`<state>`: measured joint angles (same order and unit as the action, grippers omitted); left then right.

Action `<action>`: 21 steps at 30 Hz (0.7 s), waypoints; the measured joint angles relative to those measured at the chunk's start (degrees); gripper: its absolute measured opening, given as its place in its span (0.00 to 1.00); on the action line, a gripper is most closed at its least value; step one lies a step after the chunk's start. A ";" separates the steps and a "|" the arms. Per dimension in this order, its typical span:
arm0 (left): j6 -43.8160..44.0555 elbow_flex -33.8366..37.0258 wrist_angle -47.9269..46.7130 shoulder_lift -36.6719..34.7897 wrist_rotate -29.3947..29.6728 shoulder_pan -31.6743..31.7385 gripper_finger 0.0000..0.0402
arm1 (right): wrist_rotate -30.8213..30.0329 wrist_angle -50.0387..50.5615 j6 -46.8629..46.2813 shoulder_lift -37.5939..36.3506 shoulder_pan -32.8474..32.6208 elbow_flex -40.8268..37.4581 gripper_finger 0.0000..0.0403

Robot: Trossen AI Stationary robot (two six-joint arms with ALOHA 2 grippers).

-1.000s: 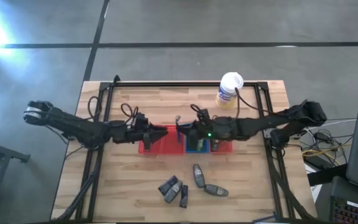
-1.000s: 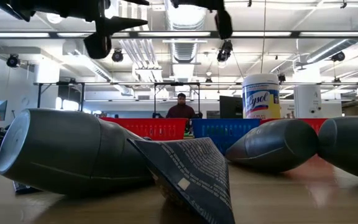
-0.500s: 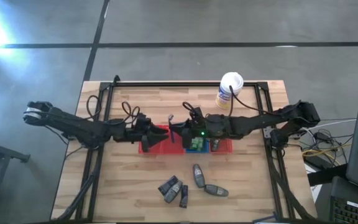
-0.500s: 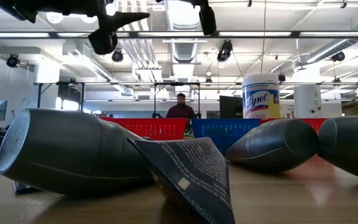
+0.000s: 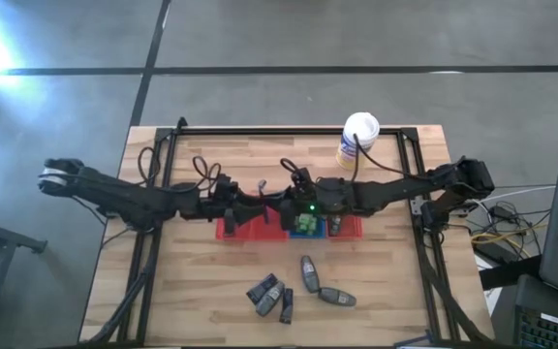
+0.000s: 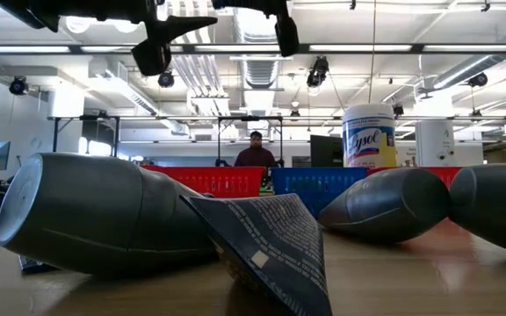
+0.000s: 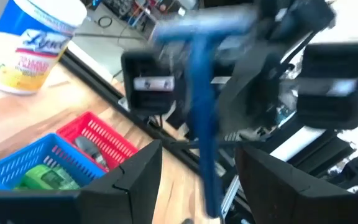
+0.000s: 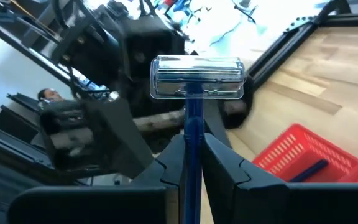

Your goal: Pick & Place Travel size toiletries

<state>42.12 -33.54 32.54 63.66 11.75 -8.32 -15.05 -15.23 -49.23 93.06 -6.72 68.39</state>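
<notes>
Gripping a blue razor point(image 8: 194, 124), the right jaws point(image 8: 191, 158) stayed clamped while the left jaws point(image 7: 197, 165) stood apart around its handle. Releasing early risked dropping it short of the red basket point(image 5: 238, 225).

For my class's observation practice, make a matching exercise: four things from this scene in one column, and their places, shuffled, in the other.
1. blue-handled razor with a clear head cap
2. white tub with a yellow label
3. bright green little bottles
4. dark grey oval tubes

A. lying loose on the wooden table
B. clamped in the right gripper
C. inside the blue mesh basket
D. standing upright near the table's far edge

Pairs: 1-B, 2-D, 3-C, 4-A.
</notes>
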 joint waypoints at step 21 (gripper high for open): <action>-0.16 -3.08 0.15 5.86 -0.64 -0.03 0.23 | 2.28 2.00 3.03 0.37 0.19 0.84 0.08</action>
<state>41.97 -36.62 32.70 69.52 11.12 -8.35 -12.77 -13.23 -46.19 93.43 -6.53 69.23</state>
